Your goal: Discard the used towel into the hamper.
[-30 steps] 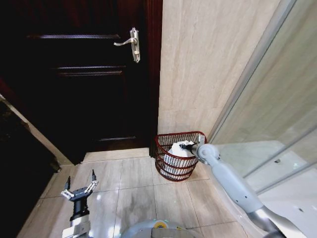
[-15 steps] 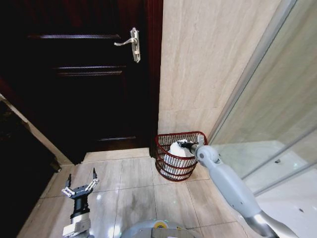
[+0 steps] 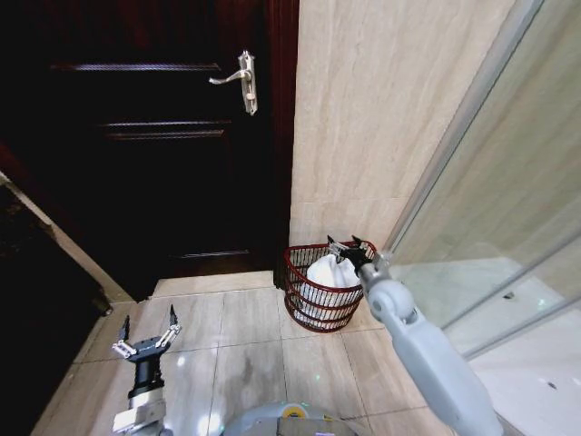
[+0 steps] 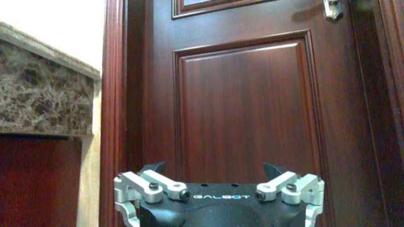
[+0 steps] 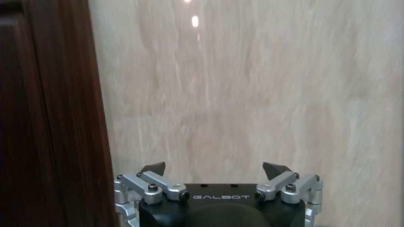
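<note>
Tiled bathroom corner, towel resting in the hamper.

Beside the dark door [image 3: 145, 136], the hamper [image 3: 304, 295] stood on the floor against the wall with the white towel [image 3: 327, 272] bundled inside; the right gripper [image 3: 349, 248], spread wide and empty, hung just above its rim, while the left gripper [image 3: 147, 338], also open and empty, waited well apart over the floor tiles.

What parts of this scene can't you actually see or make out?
- Hamper: its far lower side, hidden by its own near wall in the head view.
- Towel: its lower part, behind the weave.
- Right gripper: its arm is cut off by the frame's bottom edge.
- Left gripper: likewise.
</note>
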